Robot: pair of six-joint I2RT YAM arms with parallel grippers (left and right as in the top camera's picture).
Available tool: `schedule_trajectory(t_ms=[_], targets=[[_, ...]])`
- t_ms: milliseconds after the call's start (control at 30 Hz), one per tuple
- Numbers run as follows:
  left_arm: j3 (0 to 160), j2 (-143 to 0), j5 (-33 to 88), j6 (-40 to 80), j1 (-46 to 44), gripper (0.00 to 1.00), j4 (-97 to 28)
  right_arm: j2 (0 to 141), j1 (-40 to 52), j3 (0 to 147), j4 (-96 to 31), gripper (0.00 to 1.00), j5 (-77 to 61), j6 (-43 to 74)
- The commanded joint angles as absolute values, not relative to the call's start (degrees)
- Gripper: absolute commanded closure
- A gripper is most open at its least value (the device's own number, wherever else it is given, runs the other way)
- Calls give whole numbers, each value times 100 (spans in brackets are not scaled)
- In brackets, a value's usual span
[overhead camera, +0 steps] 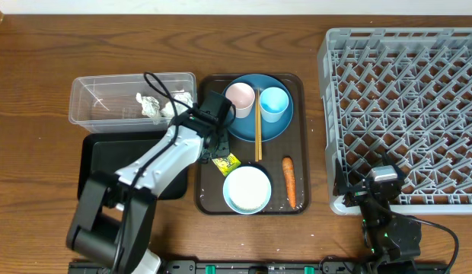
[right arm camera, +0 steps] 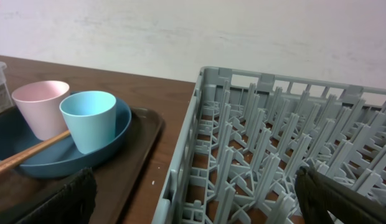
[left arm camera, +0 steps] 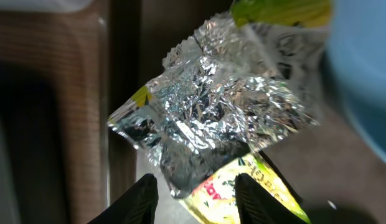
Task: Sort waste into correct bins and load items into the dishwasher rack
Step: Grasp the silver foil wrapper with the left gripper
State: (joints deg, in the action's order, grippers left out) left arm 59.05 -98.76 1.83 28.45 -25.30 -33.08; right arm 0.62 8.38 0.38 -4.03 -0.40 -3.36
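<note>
We found the left hand (left arm camera: pixel 196 198) low over the brown serving tray (overhead camera: pixel 199 199), its fingers (left arm camera: pixel 140 198) spread; the yellow end of the wrapper (left arm camera: pixel 218 106) lay in the gap between them (whether either finger touched it, we could not tell), and its crumpled silver bulk ran out ahead of the fingertips. Just beyond that hand and to its right sat the blue plate (overhead camera: pixel 280 128), carrying the pink cup (overhead camera: pixel 240 97) and the light blue cup (overhead camera: pixel 273 103) side by side; the chopsticks (overhead camera: pixel 257 135) lay across the plate's rim, pointing back toward the pale bowl (overhead camera: pixel 247 189), which stood on the tray to the hand's right and nearer the robot. The carrot (overhead camera: pixel 288 181) lay just beside the bowl, farther right. To the hand's left was the clear tub (overhead camera: pixel 91 99) with white napkins (overhead camera: pixel 152 105) inside; the black tray (overhead camera: pixel 106 164) lay on the tabletop (overhead camera: pixel 38 76) nearer the robot than the tub, under the arm. The right hand (overhead camera: pixel 383 179) was opened wide at the near left corner of the dishwasher rack (overhead camera: pixel 407 106); the pegs stretched ahead of it, and both cups stood well off to its left.
</note>
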Motion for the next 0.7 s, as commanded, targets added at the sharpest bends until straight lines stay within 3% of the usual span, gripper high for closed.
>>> schedule_trajectory(t_ms=[0,533,667], targets=[[5843,-10018,261,2794,-2547,57,-3286,38,882,30,-429,1,-27,-283],[5817,-10320,246,2792,-2547,58,-3216,38,880,30,-429,1,-27,-281],[5817,-10320,235,2749,-2547,87,-3223,38,880,30,-429,1,-27,-283]])
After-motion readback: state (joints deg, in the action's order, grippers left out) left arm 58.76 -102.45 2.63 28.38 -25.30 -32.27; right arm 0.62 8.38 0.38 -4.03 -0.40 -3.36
